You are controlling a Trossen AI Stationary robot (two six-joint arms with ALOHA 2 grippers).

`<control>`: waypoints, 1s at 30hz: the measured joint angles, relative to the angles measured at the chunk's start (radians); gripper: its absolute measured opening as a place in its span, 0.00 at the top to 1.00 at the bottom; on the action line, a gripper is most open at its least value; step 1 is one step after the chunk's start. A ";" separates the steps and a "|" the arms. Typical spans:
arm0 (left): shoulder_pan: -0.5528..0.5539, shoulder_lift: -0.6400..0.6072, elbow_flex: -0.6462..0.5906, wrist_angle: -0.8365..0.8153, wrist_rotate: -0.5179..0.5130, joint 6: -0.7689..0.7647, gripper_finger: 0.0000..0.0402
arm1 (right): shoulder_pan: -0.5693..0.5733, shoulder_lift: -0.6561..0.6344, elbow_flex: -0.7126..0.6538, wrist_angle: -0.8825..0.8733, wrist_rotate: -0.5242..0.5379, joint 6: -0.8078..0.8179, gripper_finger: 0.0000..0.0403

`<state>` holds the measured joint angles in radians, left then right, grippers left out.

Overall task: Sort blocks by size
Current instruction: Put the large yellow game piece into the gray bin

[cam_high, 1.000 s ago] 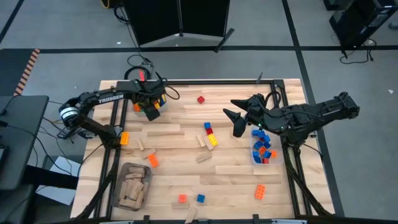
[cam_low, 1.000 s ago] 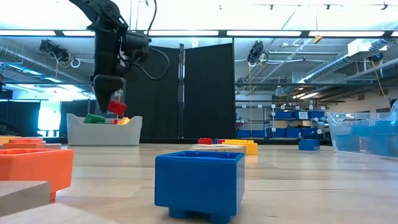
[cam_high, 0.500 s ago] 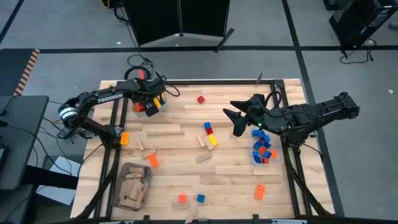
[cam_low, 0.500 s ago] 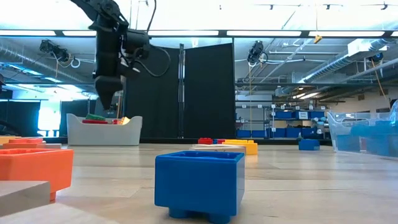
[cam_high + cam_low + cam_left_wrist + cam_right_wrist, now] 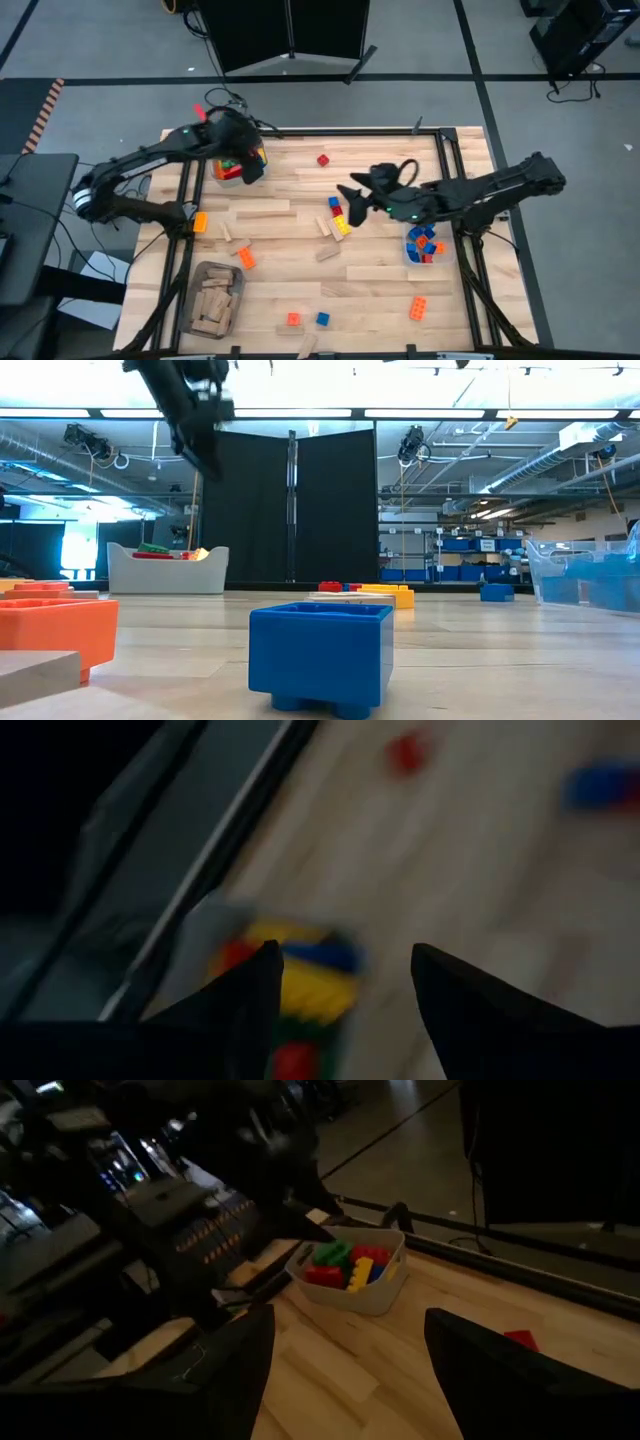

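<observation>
Left tool (image 5: 238, 140) fingers apart, empty, above white bin (image 5: 238, 168) of big bricks, upper left of high view. Right tool (image 5: 352, 200) fingers apart, empty, hovering near mid-table brick cluster (image 5: 338, 217), frame centre. Other blocks scattered on table (image 5: 380, 280); small ones in clear bin (image 5: 422, 243) at right. Advice: lower right tool squarely over one brick, straddle its short sides, avoid nudging neighbours touching it, close only once low.
</observation>
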<state>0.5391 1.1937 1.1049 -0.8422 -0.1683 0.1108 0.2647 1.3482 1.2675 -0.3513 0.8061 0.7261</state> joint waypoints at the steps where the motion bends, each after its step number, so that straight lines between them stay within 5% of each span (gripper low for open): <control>1: -0.003 -0.025 0.000 0.016 0.064 0.011 0.43 | -0.009 0.019 0.000 0.021 -0.010 -0.012 0.32; 7: -0.012 -0.175 -0.003 0.048 0.192 -0.033 0.43 | -0.104 0.100 0.028 0.063 -0.236 0.035 0.33; 22: -0.215 -0.529 -0.378 0.420 0.182 -0.280 0.43 | -0.263 0.496 0.422 -0.712 -0.636 0.245 0.35; 30: -0.285 -0.574 -0.475 0.485 0.180 -0.351 0.43 | -0.236 0.652 0.386 -0.771 -0.779 0.261 0.38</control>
<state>0.2540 0.6201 0.6296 -0.3574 0.0120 -0.2401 0.0291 1.9998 1.6539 -1.1221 0.0266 0.9872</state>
